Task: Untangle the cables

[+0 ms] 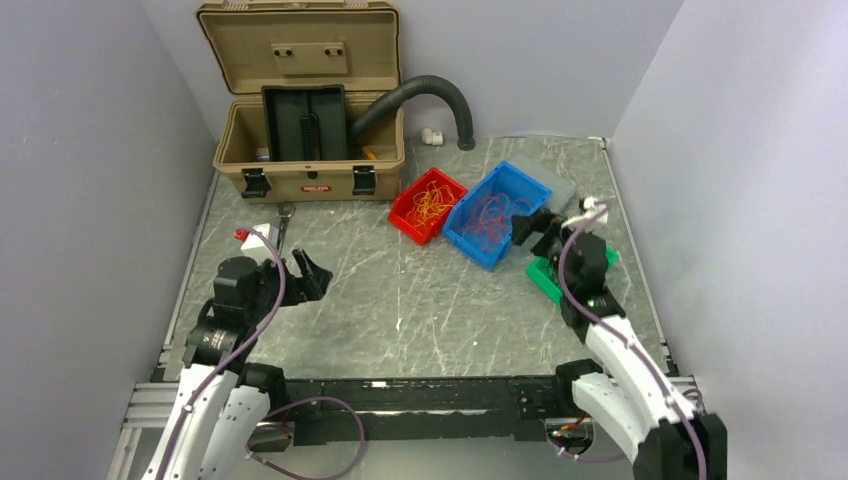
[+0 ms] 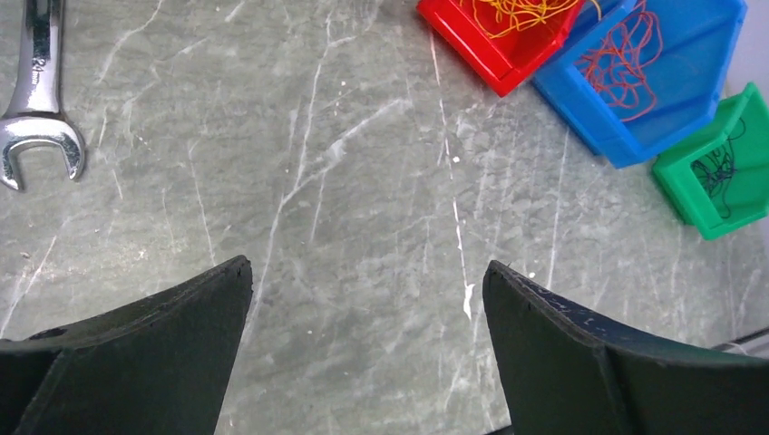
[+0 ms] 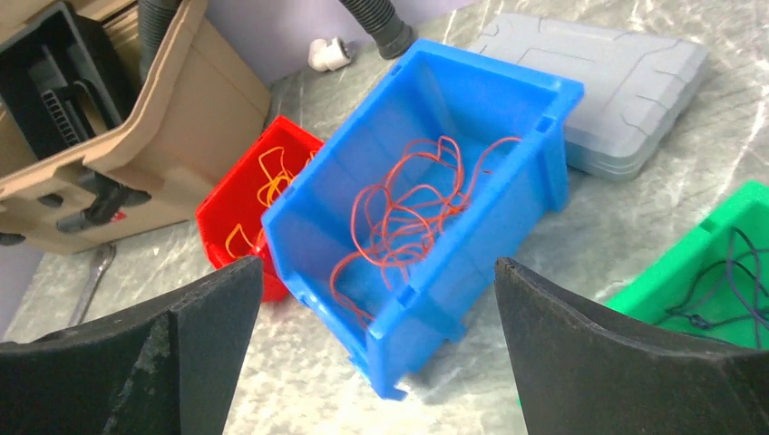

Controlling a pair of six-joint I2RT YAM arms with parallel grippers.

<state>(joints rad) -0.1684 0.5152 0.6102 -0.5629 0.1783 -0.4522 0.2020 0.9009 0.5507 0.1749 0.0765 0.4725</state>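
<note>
- Grey marbled tabletop lies bare across its middle and near strip, the widest free room between the two arms.
- The left claw hovers released over that bare patch, jaws wide apart and holding nothing. A wrench lies well apart on its far left.
- The right claw is released too, jaws spread, poised above the near corner of the blue bin.
- The red cables lie in a loose tangle inside the blue bin, which sits skewed to the tabletop's edges.
- The orange-yellow cables rest in the red bin, tight against the blue bin's left side.
- The black cables lie in the green bin, near the tabletop's right edge.
- A grey case sits behind the blue bin.
- A tan toolbox, lid up, fills the far left corner.
</note>
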